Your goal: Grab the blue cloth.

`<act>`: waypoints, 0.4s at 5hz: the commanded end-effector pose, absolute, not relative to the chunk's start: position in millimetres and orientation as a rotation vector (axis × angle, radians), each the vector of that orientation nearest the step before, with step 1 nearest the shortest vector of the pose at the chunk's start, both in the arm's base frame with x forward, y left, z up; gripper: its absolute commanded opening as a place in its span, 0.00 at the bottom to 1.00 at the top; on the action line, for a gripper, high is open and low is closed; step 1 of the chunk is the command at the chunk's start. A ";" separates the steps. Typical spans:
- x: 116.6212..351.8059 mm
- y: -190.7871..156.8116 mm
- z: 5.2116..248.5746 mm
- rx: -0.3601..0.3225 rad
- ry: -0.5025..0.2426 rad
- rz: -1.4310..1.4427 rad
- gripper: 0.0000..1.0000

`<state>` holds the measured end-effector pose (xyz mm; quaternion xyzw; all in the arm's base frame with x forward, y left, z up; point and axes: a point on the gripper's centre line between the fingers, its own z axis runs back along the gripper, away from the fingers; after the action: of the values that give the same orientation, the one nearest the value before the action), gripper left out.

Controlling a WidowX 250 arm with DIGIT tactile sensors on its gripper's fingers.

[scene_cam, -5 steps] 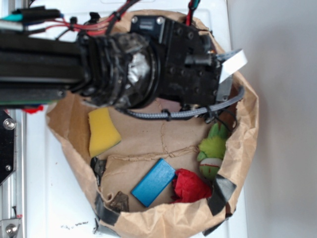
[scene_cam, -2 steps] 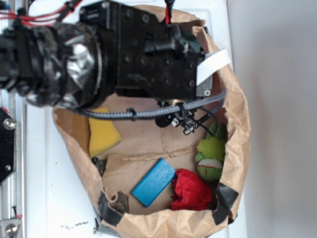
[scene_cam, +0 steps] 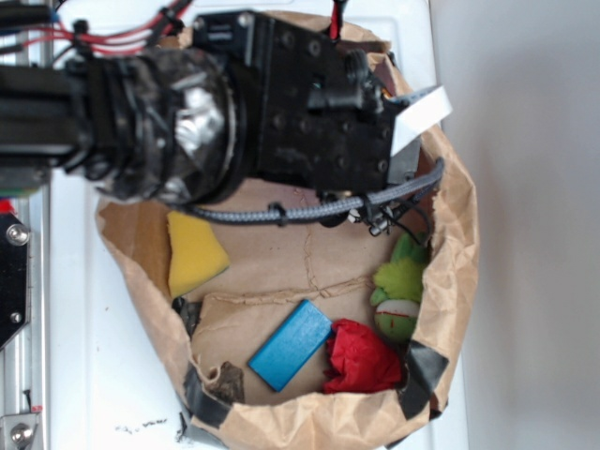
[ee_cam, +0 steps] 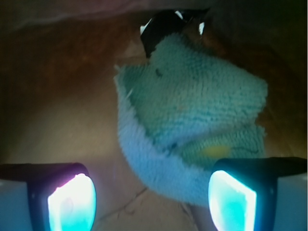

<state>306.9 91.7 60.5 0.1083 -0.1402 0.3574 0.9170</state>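
Exterior view: The black robot arm (scene_cam: 187, 122) reaches from the left across the upper part of a brown paper bag (scene_cam: 455, 244) that lies opened out on a white desk (scene_cam: 103, 375). The arm's head covers the bag's upper interior; the blue cloth cannot be seen in this view, and the fingers' spacing cannot be judged here. A grey braided cable (scene_cam: 309, 211) loops below the head. On the bag's floor lie a yellow sponge (scene_cam: 194, 250) at the left, a blue rectangular block (scene_cam: 291, 344) near the lower middle, a red cloth (scene_cam: 361, 358) just right of the block, and a green plush toy (scene_cam: 401, 286) against the right wall, above the red cloth.

Wrist view: The blue cloth (ee_cam: 192, 125) lies crumpled on the brown bag floor, filling the centre and right of the frame, with a small yellowish spot on its lower right fold. The gripper (ee_cam: 151, 197) has its fingers (ee_cam: 72, 199) spread wide, one at each lower corner. The right finger sits at the cloth's lower right edge; the left finger is well apart from the cloth. Nothing is held between them.
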 end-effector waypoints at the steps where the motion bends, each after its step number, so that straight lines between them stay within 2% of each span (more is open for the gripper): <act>1: 322.8 112.6 61.6 0.281 -0.365 0.758 1.00; 2: 318.1 112.1 65.6 0.266 -0.357 0.750 1.00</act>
<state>317.2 101.0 39.4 0.1310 -0.1431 0.3590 0.9130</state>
